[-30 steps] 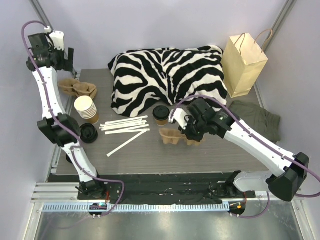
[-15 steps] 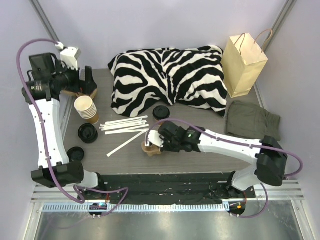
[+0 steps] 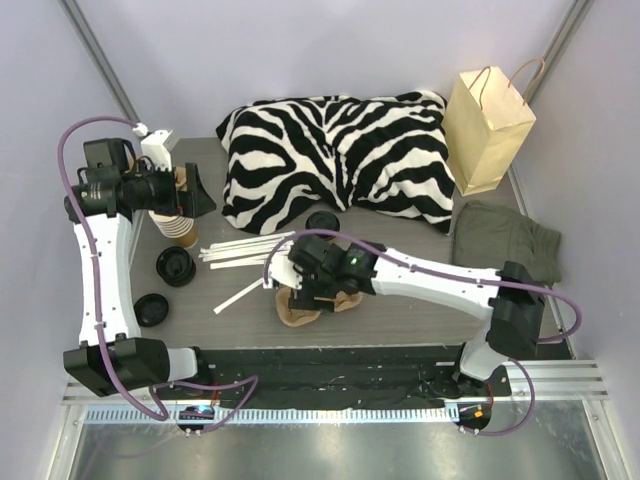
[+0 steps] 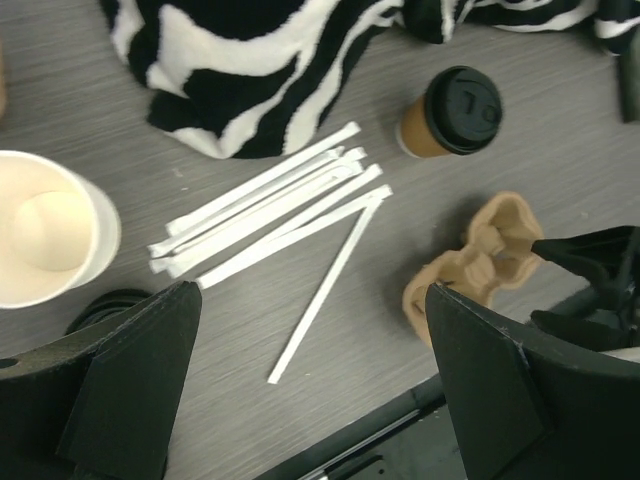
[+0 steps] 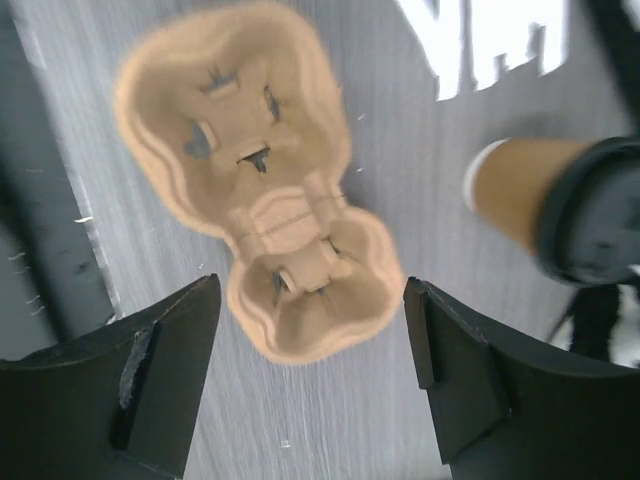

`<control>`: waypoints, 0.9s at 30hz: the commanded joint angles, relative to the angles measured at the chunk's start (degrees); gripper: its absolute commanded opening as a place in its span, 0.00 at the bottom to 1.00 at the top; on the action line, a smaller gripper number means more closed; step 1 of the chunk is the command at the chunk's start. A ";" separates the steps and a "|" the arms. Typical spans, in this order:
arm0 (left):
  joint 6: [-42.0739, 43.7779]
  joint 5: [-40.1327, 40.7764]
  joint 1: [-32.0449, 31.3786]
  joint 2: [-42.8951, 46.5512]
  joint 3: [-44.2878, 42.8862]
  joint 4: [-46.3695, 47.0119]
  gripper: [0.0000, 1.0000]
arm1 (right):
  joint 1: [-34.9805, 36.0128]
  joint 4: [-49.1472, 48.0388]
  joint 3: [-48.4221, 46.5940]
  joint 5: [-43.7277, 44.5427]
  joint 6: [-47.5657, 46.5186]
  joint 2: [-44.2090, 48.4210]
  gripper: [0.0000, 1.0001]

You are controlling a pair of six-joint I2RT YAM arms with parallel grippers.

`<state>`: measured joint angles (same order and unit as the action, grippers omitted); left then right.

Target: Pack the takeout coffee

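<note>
Coffee was seen upright at twelve o'clock from the carrier, over which the right gripper was held, jaws apart and empty, the left gripper likewise spread; carrier placing seemed done, and grasping the coffee by its wall seemed called for next.

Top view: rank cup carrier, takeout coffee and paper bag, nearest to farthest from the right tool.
1. Cup carrier, just under the right tool.
2. Takeout coffee, behind it by the pillow.
3. Paper bag, far right corner.
</note>
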<state>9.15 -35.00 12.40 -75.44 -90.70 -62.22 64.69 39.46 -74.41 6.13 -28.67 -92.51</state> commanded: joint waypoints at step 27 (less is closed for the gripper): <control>3.42 4.33 -34.99 -5.33 12.38 2.45 0.88 | -82.35 28.33 -70.54 -21.78 5.64 -15.77 0.79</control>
<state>14.15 -31.44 -22.48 -82.48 -76.55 -63.20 -18.61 72.27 -147.13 -17.85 -22.57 -107.00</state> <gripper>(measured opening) 0.879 0.779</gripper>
